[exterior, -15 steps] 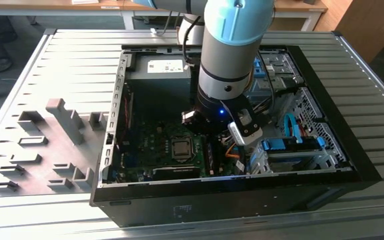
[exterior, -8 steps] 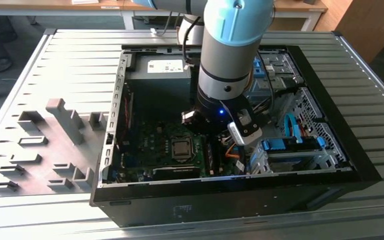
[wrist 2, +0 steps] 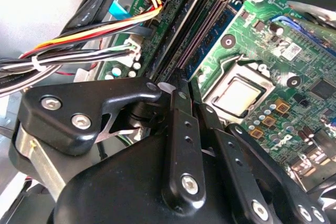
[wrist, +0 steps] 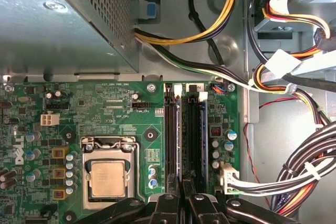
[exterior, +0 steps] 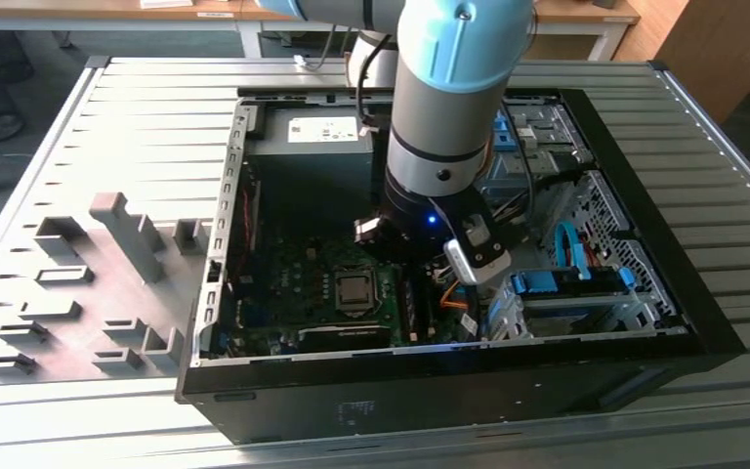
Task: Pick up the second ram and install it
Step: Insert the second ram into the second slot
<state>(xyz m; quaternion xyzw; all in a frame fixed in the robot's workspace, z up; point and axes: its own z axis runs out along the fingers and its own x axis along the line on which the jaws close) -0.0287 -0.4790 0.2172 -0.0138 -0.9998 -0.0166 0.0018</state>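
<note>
Claw [wrist: 182, 192] lowered inside computer case [exterior: 636, 322], positioned over memory slots [wrist: 185, 129] beside processor [wrist: 107, 178], second ram seated upright there, claw shut.

— What do we count inside the computer case [exterior: 687, 337]?

— We count one motherboard [wrist: 105, 108], carrying one processor [wrist: 106, 177] in its socket.

— And memory slots?

— We make out two long dark slots [wrist: 170, 135] side by side in the first wrist view, beside the processor.

— Anything else?

— One arm [exterior: 447, 98], and several bundles of coloured cables [wrist: 294, 166]; we cannot count single wires.
</note>
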